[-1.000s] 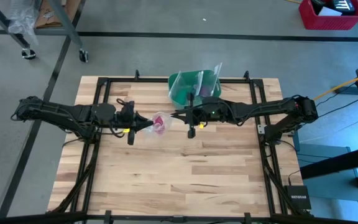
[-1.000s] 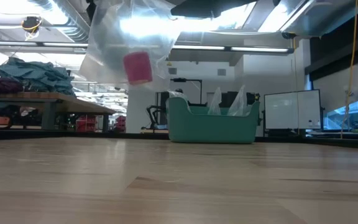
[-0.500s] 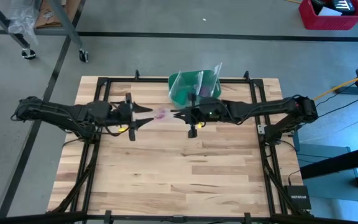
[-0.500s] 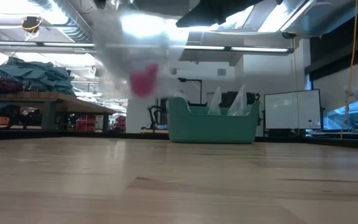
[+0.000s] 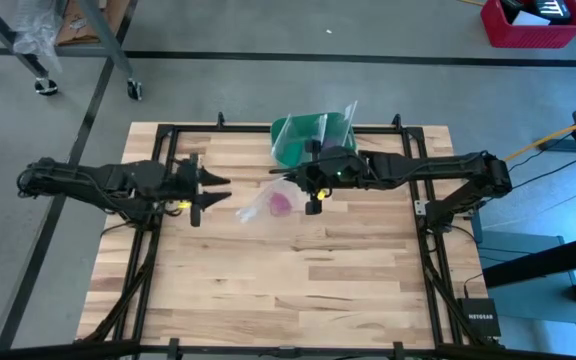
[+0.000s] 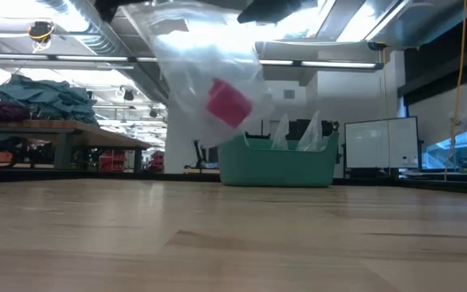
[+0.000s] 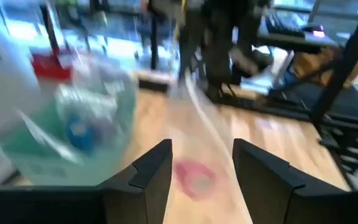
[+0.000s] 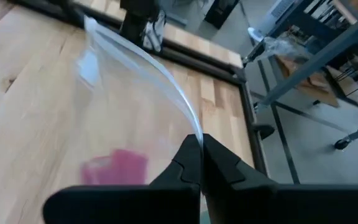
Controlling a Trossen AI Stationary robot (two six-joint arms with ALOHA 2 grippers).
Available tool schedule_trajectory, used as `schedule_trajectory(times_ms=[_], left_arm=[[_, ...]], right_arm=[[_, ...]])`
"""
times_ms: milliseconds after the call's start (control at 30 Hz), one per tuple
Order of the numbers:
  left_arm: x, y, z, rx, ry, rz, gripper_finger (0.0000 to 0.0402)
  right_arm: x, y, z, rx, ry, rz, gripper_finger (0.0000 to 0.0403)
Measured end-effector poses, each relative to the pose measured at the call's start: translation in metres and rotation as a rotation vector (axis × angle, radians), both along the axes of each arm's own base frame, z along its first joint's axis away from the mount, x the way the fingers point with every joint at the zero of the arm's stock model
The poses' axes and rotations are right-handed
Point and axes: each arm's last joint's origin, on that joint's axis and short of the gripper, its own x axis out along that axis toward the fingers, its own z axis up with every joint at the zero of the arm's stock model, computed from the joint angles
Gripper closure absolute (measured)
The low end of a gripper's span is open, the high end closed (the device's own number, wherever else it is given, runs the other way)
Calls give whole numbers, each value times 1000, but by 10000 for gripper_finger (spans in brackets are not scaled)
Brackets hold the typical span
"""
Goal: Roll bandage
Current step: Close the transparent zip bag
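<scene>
The small bright pink bandage roll (image 5: 282, 204) hangs inside a clear crinkly plastic bag (image 5: 260, 205) pinched by the right gripper (image 5: 305, 184) above the table's far-middle, left gripper (image 5: 215, 188) spread, farther off

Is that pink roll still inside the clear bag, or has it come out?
Inside. The pink roll shows through the clear bag, which hangs above the table, pinched by the right gripper.
</scene>
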Motion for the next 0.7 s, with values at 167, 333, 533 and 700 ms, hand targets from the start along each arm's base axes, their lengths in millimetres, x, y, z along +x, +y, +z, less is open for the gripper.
schedule_trajectory(times_ms=[167,333,533,700], left_arm=[[3,-3,-11,-135,88,-69,253],[13,-7,-19,-162,147,-136,263],[18,-8,-26,-160,203,-138,266],[18,-8,-26,-176,207,-133,266]], right_arm=[[0,-1,7,-21,-21,-32,401],[0,-2,8,-32,-30,-52,402],[0,-2,7,-30,-22,-47,402],[-2,-1,3,-19,30,-25,402]])
